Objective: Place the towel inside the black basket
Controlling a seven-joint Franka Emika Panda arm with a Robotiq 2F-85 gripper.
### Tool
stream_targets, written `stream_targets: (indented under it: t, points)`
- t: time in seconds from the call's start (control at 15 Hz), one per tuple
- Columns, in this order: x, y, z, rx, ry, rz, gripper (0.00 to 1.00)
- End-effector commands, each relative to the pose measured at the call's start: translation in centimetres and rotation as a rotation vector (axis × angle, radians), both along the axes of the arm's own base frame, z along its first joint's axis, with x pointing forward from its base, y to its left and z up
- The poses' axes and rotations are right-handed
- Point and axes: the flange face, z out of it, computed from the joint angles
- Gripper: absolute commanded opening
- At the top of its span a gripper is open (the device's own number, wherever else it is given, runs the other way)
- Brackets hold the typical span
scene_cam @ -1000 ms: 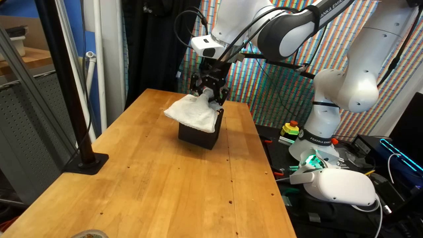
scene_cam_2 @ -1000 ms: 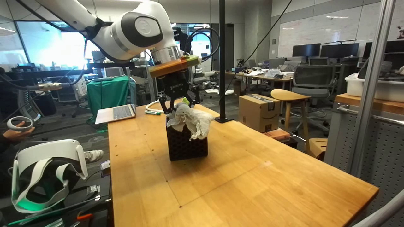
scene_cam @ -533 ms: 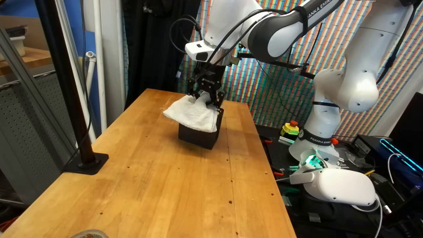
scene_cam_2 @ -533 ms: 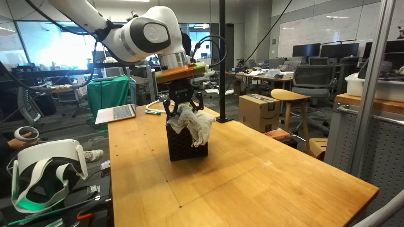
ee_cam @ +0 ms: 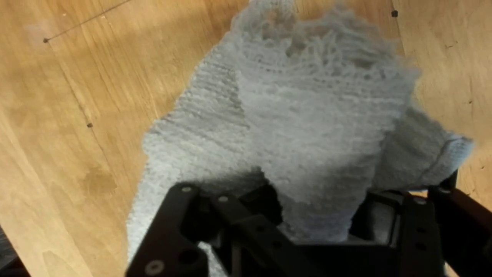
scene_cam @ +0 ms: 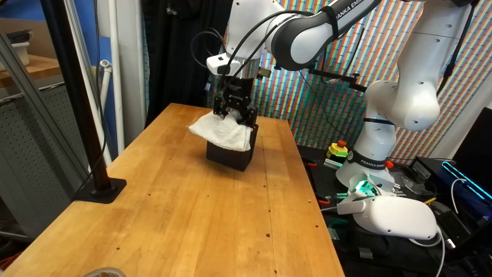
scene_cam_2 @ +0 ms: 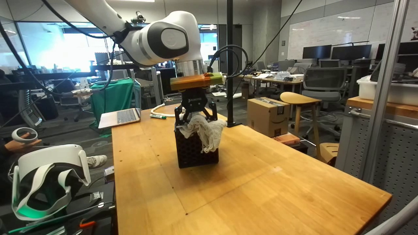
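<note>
Towel (scene_cam_2: 212,132) lies draped over the top of the black basket (scene_cam_2: 191,151), a fringed end hanging outside its wall; basket stands on the worktop (scene_cam_2: 261,189). Tool (scene_cam_2: 197,120) points down at the basket's mouth, its fingers (ee_cam: 251,226) either side of a towel fold; whether they clamp it is unclear from these views.

Arm (scene_cam_2: 163,39) bent | wrist (scene_cam_2: 189,68) angled down | jaws pointing downward, nearly closed
</note>
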Motion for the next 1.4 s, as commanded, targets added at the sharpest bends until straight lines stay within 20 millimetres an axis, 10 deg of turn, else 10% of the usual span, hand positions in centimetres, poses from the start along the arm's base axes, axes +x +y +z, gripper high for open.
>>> stream_targets:
  t: [0.0,0.47,0.73,1.33]
  points:
    - [0.6,-0.2,0.8,0.000,0.009,0.010,0.47]
    - [0.1,0.3,5.9,-0.025,-0.100,0.038,0.99]
    - [0.1,0.2,8.6,-0.032,-0.163,0.048,1.00]
    - [0.4,-0.3,7.8,0.005,-0.154,0.023,0.20]
